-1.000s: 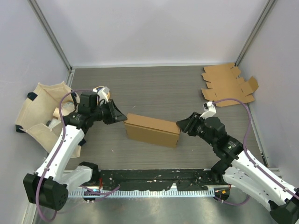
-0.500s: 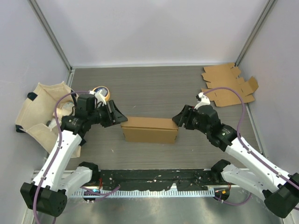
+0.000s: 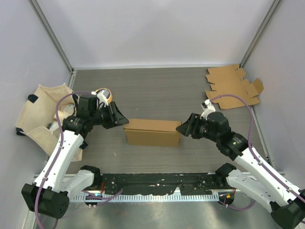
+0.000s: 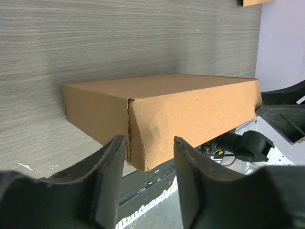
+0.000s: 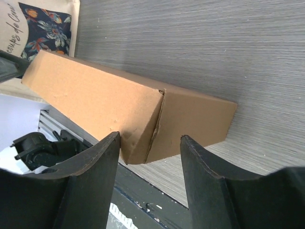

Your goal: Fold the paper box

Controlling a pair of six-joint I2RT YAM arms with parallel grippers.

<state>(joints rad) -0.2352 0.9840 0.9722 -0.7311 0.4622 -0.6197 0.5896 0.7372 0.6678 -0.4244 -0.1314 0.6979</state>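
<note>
The paper box (image 3: 152,132) is a closed brown cardboard block lying flat near the table's middle, its long side running left to right. My left gripper (image 3: 122,121) stands open at the box's left end (image 4: 100,112), fingers apart and touching nothing. At the right end (image 5: 195,121) my right gripper (image 3: 181,128) is open too, close to the corner. In each wrist view the box's end face and its seam sit just beyond the spread fingertips.
Flat unfolded cardboard sheets (image 3: 232,88) lie at the back right corner. A beige cloth bag (image 3: 44,114) with a printed flower panel (image 5: 40,24) lies at the left, with a round orange-rimmed object (image 3: 103,93) beside it. Black base rail (image 3: 157,181) runs along the near edge.
Both grippers opened wider at the box ends. The box, tilted a second ago, now lies straight. The right gripper is still at the right end.
</note>
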